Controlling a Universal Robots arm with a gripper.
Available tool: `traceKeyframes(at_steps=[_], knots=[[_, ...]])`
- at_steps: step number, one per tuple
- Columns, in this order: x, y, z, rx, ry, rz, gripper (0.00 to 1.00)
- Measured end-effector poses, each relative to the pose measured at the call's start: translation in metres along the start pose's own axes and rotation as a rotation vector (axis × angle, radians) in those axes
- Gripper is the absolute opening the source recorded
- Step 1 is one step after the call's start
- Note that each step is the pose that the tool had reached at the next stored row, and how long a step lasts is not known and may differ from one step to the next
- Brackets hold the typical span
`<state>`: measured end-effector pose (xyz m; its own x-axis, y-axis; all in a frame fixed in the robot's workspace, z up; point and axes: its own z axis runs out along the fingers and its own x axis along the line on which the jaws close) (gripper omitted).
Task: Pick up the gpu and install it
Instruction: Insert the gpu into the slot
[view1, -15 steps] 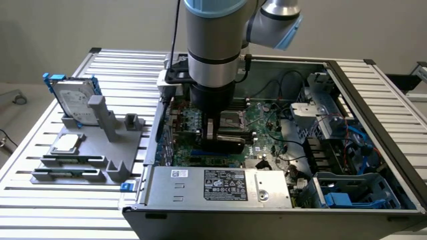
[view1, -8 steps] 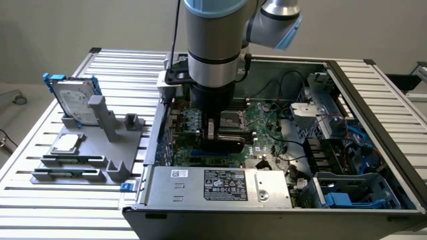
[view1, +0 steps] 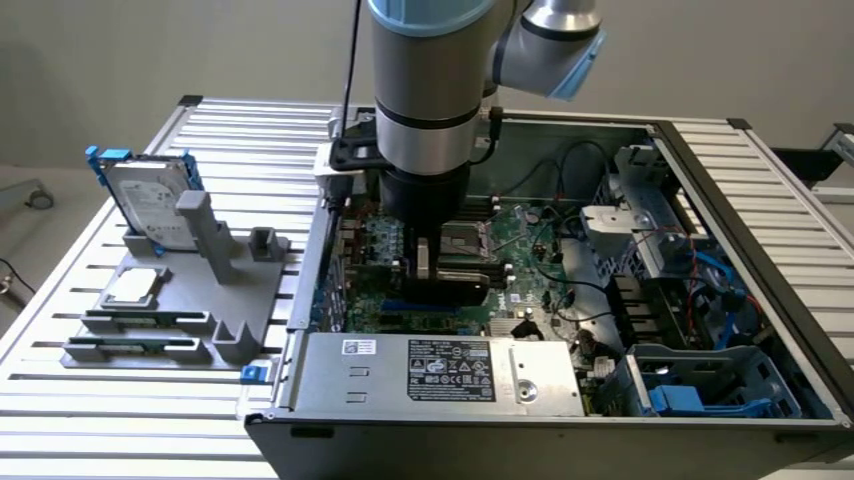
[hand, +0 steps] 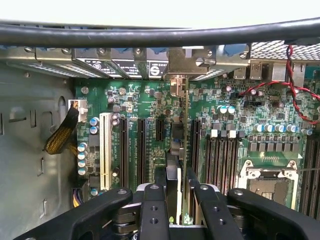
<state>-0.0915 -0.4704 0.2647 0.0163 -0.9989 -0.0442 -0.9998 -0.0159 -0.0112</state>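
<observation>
Inside the open computer case (view1: 747, 250), my gripper (view1: 430, 262) is shut on the gpu (view1: 447, 290), low over the green motherboard (view1: 527, 250). In the wrist view the gpu (hand: 179, 145) is seen edge-on as a thin green board with a dark cooler. It runs from between my black fingers (hand: 152, 205) to its silver end bracket (hand: 182, 62) at the case's rear slot openings. The card stands upright in line with the long black expansion slots (hand: 142, 150). Whether its edge sits in a slot is hidden.
A white slot (hand: 105, 150), the memory slots (hand: 222, 160) and the open CPU socket (hand: 267, 185) flank the card. Red wires (hand: 295, 85) hang near the rear. Outside the case, a grey fixture (view1: 220, 255) holds a hard drive with blue rails (view1: 144, 200) and a CPU chip (view1: 134, 287). The power supply (view1: 427, 372) lies near the case rear.
</observation>
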Motion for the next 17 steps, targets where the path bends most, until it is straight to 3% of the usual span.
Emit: traceKeyframes(at_steps=[17], knots=[[0.0003, 0.0027, 0.0075, 0.0, -0.0002, 0.0, 0.26]])
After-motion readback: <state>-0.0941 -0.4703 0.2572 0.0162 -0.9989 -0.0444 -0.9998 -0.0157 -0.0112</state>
